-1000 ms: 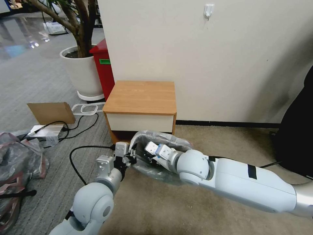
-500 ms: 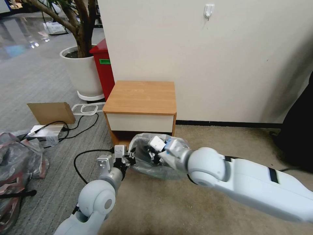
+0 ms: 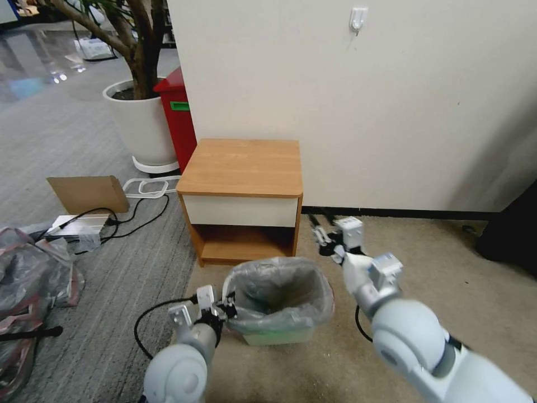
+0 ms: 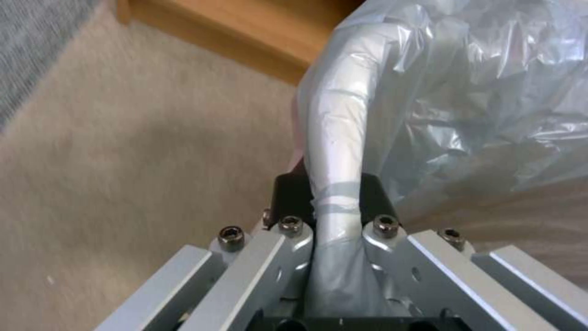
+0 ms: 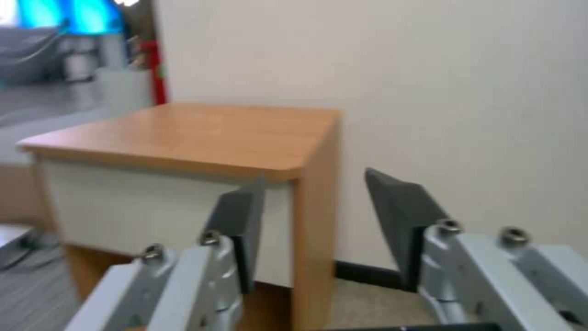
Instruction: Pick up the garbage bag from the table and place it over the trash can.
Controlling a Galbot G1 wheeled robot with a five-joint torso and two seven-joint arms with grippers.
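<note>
The thin, crinkly, translucent grey plastic garbage bag [image 3: 278, 291] lines the small beige rectangular plastic trash can [image 3: 274, 336], its mouth open and folded over the rolled rim. The can stands upright on beige carpet, just before the light-brown wooden counter [image 3: 244, 166] with a white drawer front.
</note>
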